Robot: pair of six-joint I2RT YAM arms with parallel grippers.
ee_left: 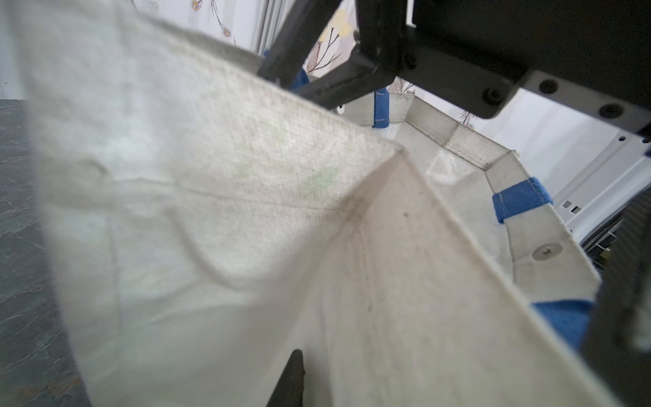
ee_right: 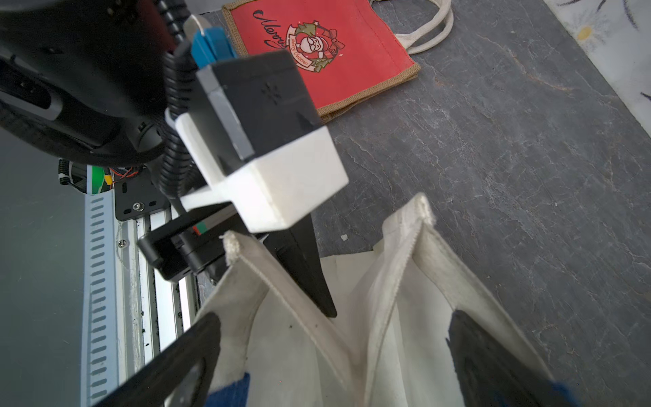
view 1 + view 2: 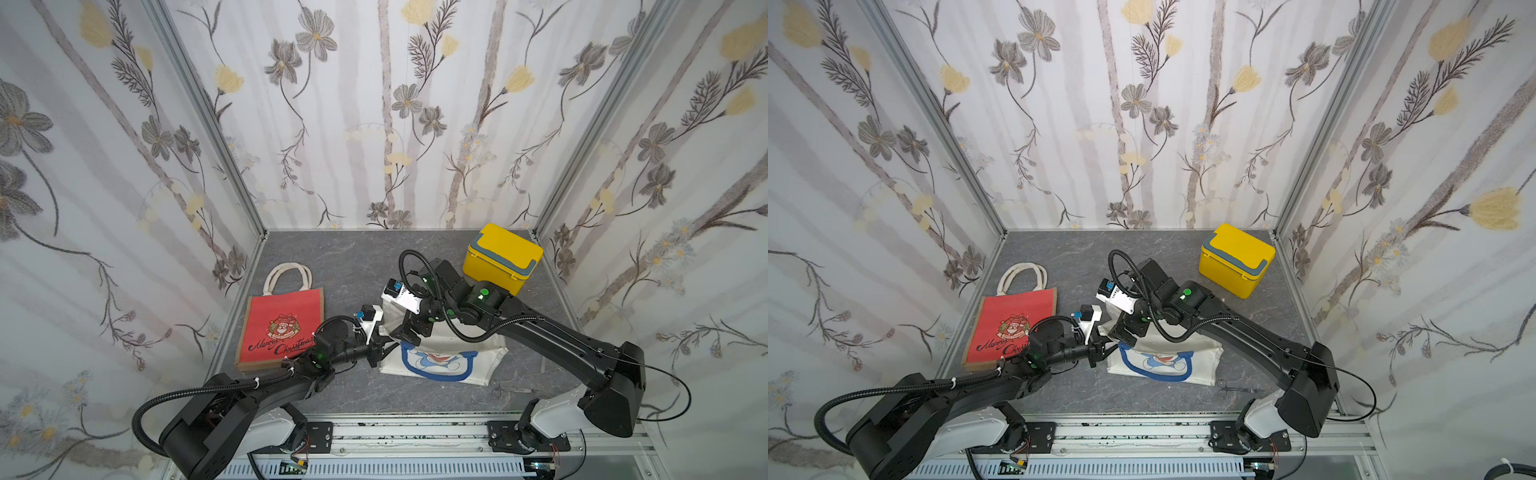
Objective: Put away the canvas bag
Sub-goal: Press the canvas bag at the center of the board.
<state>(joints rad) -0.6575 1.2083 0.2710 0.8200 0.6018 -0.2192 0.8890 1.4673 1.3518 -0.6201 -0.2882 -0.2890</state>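
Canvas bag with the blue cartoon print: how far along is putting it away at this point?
Done: nothing stowed yet; the canvas bag sits slumped between the arms, mouth still open. In hand: the left gripper has its jaws astride the bag's side edge, grip unclear; the right gripper hovers open over the rim. Left: probably collapsing or folding it, then moving it away.

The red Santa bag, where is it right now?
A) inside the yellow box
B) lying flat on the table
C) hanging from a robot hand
B: the red bag lies flat on the gray table with its handles stretched out toward the back wall, far from the closed yellow box.
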